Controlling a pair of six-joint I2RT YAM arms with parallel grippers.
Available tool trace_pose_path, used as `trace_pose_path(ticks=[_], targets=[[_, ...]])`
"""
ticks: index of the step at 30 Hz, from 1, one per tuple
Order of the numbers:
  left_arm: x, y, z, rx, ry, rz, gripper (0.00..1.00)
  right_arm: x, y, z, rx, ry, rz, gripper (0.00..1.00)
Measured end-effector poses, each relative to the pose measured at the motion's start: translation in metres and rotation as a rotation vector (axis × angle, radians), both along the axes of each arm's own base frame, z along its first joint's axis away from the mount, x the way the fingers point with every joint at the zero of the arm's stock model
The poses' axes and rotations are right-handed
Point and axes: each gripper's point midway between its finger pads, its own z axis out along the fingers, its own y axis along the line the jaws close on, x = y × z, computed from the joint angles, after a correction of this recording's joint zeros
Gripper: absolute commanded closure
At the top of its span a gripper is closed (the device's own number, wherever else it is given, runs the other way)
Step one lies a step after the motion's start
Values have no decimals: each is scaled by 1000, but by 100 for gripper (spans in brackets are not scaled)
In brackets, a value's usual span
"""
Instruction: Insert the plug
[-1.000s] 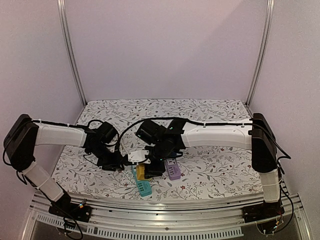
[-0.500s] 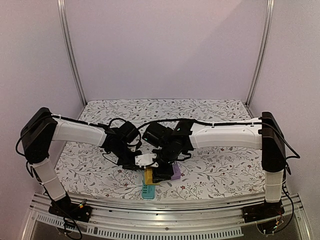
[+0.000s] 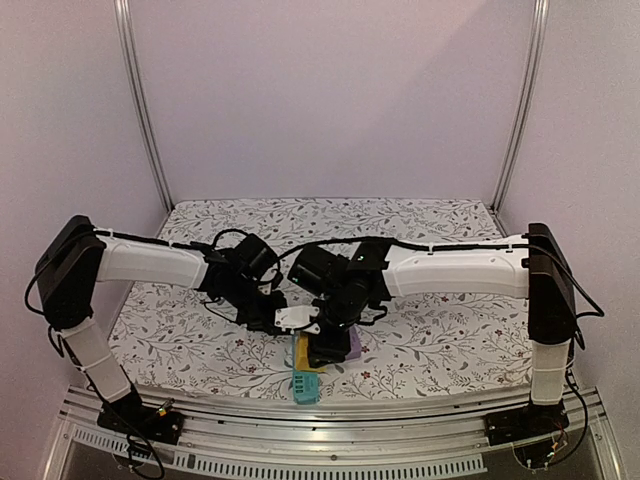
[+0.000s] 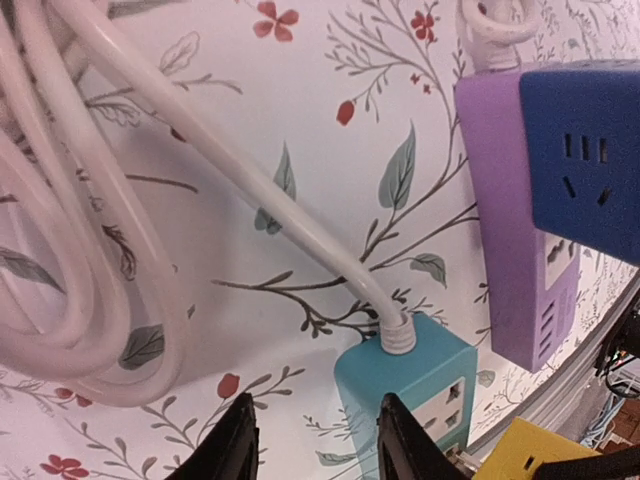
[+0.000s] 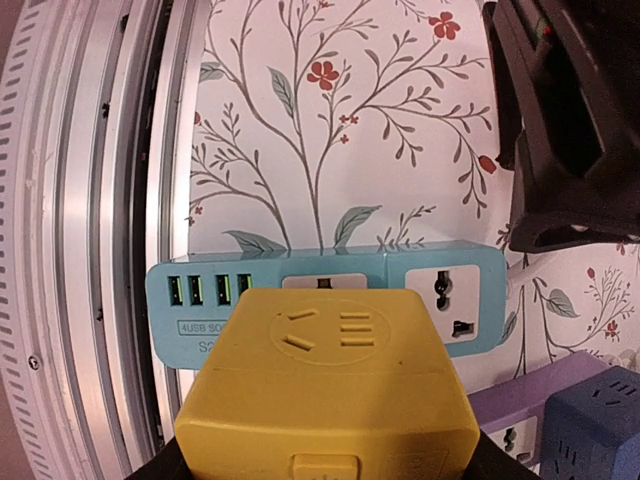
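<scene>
The right gripper (image 3: 326,345) grips a yellow plug block (image 5: 325,385), held just above the teal power strip (image 5: 440,300) near the table's front edge. The left gripper (image 4: 315,445) hangs beside it with its fingers (image 4: 232,445) apart around nothing, near the strip's cable end. A purple power strip (image 4: 520,250) lies close by, with a blue cube (image 4: 585,150) over it.

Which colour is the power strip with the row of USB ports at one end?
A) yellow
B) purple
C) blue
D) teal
D: the right wrist view shows the teal strip with lit USB ports at its left end, partly hidden behind the yellow cube.
</scene>
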Motion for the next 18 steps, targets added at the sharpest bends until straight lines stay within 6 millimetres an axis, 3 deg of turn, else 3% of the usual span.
trace_pose_path(ticks=[5, 18], targets=[[6, -2, 13, -36, -36, 8, 59, 2, -3, 3, -20, 9, -49, 100], [-16, 14, -2, -11, -4, 7, 61, 3, -3, 7, -41, 0, -64, 100]])
